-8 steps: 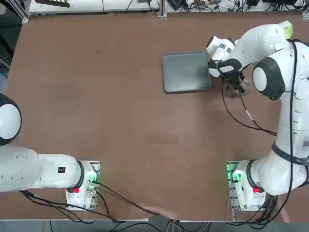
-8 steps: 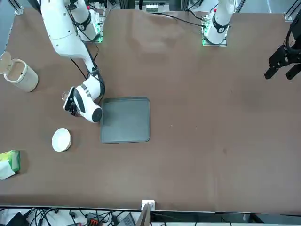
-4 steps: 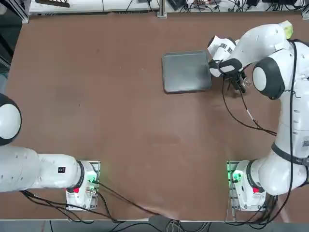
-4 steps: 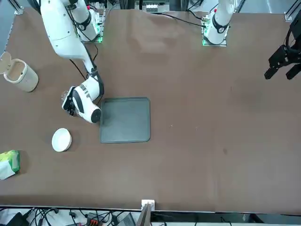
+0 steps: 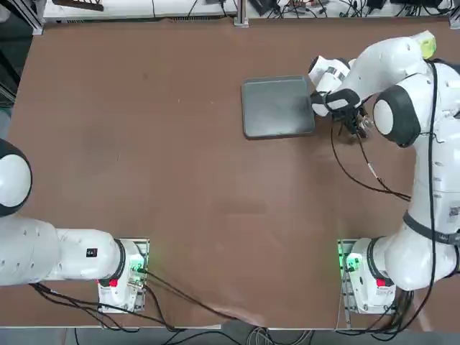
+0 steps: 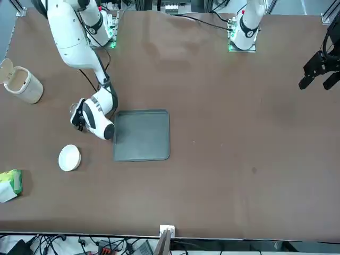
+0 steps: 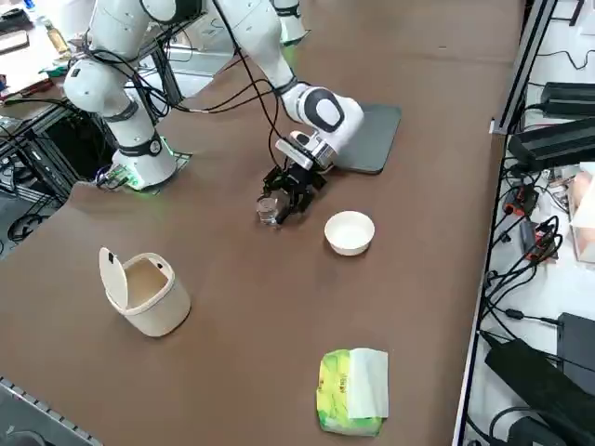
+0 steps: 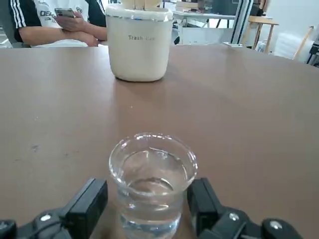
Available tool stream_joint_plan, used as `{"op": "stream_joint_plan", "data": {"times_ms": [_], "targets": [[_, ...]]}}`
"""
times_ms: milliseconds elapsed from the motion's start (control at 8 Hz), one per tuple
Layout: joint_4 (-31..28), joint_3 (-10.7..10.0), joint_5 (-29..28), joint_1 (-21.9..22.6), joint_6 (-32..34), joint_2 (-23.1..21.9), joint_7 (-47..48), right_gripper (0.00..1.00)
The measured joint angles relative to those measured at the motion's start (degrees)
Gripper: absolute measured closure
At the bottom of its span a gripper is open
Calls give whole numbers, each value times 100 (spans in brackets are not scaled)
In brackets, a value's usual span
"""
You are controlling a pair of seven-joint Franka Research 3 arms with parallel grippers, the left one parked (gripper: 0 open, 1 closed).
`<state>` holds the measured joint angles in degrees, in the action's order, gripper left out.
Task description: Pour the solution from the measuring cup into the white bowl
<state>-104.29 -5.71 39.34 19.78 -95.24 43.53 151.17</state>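
My right pincer (image 8: 149, 214) sits low on the desk (image 7: 232, 307) with its fingers (image 8: 87, 204) spread on either side of the measuring cup (image 8: 152, 184), not visibly pressing it, while the white bowl (image 7: 350, 231) stands near on the desk, beside the dark tray (image 7: 372, 139).

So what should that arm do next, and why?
Probably close the right tool on the measuring cup. The cup stands upright on the table between its two fingers, with a small gap visible on either side, so it looks not yet gripped. The white bowl waits nearby.
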Motion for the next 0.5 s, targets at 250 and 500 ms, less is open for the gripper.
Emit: {"op": "stream_joint_plan", "data": {"times_ms": [250,500], "targets": [[27,-9,36,3,16,19,5,15],[102,-9,167,16,22,29,11,27]]}}
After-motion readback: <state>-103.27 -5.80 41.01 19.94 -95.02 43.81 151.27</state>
